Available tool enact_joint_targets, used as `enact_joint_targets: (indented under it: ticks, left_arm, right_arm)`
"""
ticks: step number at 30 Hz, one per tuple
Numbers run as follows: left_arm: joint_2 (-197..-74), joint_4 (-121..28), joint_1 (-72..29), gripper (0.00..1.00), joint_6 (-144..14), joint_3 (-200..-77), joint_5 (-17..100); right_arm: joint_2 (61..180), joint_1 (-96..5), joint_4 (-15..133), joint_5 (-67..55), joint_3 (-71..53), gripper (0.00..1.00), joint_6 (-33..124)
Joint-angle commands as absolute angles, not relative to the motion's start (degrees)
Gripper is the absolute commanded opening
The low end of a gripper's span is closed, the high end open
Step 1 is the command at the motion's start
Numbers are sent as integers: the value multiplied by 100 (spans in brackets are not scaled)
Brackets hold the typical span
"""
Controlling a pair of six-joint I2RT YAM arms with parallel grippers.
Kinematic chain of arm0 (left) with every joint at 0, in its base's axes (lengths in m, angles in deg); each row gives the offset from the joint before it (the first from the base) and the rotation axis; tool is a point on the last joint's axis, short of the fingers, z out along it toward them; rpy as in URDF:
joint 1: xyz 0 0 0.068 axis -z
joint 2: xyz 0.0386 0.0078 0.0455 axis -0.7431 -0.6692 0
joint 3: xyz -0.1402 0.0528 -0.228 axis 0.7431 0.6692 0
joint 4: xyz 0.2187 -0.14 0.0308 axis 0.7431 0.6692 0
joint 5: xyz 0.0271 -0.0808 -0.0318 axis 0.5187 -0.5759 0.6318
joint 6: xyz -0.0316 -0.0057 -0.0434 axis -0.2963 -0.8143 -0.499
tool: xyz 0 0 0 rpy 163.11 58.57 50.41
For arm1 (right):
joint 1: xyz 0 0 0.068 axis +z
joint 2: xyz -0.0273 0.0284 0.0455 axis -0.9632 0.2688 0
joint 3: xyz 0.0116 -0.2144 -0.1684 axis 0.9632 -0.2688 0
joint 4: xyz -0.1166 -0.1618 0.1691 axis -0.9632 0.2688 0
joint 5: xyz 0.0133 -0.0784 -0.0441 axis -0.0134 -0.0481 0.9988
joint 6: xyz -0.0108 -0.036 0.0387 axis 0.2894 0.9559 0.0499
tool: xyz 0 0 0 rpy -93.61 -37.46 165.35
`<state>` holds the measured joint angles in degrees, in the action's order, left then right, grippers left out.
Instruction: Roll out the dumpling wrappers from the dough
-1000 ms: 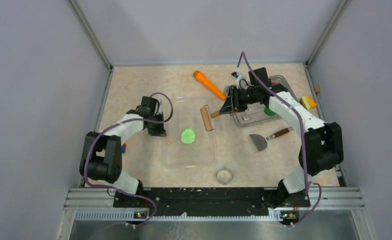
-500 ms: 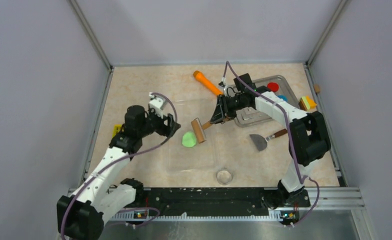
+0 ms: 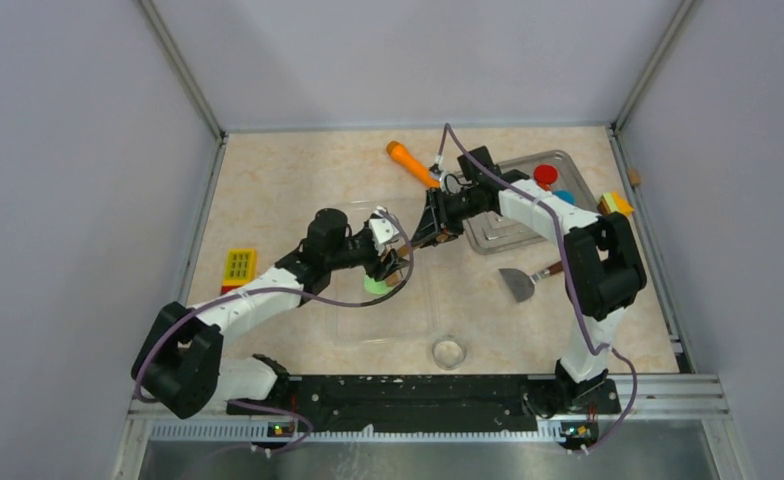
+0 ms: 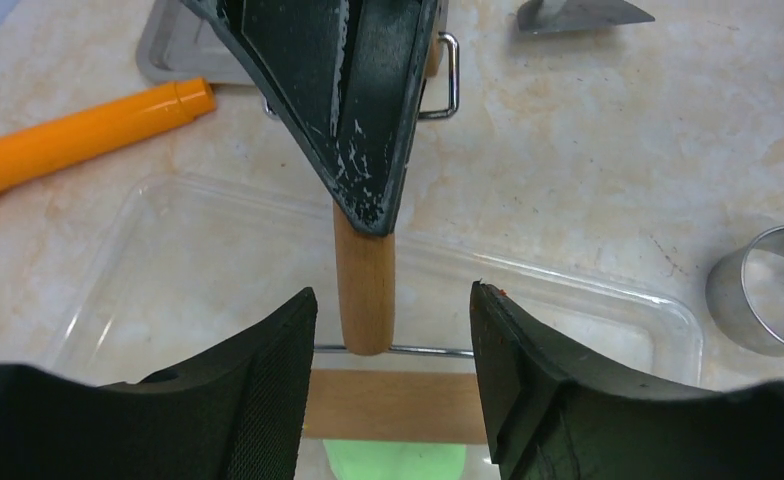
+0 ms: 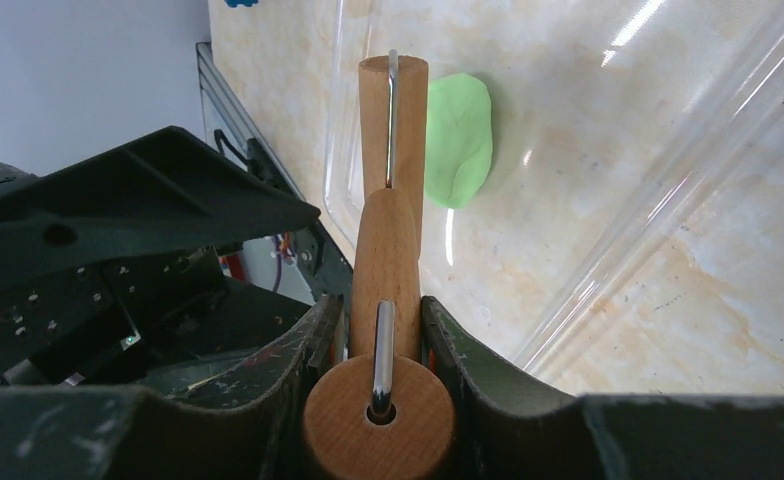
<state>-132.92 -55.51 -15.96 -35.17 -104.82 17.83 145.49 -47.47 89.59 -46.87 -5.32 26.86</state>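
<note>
The dough (image 3: 373, 285) is a small lime-green blob lying in a clear plastic tray (image 3: 368, 325). It also shows as the dough (image 5: 458, 140) in the right wrist view and the dough (image 4: 393, 462) in the left wrist view. My right gripper (image 3: 430, 232) (image 5: 380, 305) is shut on the handle of a wooden roller (image 5: 386, 260). The roller's cylinder (image 4: 398, 405) is held above the dough. My left gripper (image 3: 392, 262) (image 4: 393, 300) stands open above the roller, a finger on either side, not touching it. The dumpling wrappers are out of view.
An orange cylinder (image 3: 417, 170) lies at the back. A metal tray (image 3: 508, 240) on the right holds a red disc (image 3: 545, 175) and a blue disc (image 3: 564, 196). A scraper (image 3: 520, 282), a ring cutter (image 3: 449, 352) and a yellow block (image 3: 238, 268) lie around the plastic tray.
My left arm swung from the left side to the tray's middle and its gripper opened. My right gripper carried the roller leftward and down toward the dough.
</note>
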Motion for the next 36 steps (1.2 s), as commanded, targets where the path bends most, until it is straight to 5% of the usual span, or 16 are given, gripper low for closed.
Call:
enact_joint_targets:
  ticks: [1,9,22,36]
  left_arm:
    - [-13498,-6511,-1531,60,-3244,-10424,1945]
    - [-13988,-6627,-1525,45,-3298,-10486,2109]
    - [-14200,-7033,-1438,0,-3665,-10008,2161]
    - [-15256,-7909,-1144,0,-4313,-10040,2459]
  right_arm:
    - [14564,-4691,8767,-4959,-212,0,2614]
    - [14785,-4582,8784,-5020,-54,0,2683]
    - [15030,-4406,9026,-4641,-10,0,2836]
    - [15313,-4285,9542,-3734,161,0,3102]
